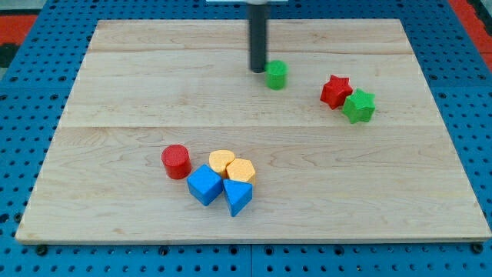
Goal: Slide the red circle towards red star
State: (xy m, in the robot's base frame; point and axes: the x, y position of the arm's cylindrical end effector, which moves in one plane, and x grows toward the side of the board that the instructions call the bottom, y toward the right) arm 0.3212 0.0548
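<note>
The red circle (176, 161) lies on the wooden board at the lower left of centre. The red star (335, 91) lies at the upper right, touching a green star (359, 105) on its lower right. My tip (257, 71) is near the view's top centre, just left of a small green circle (276, 75). It is far from the red circle, up and to its right.
Right of the red circle sits a cluster: two yellow blocks (222, 161) (241, 170), a blue cube (204, 185) and a blue triangle (237, 197). The wooden board (115, 92) rests on a blue pegboard surface (31, 69).
</note>
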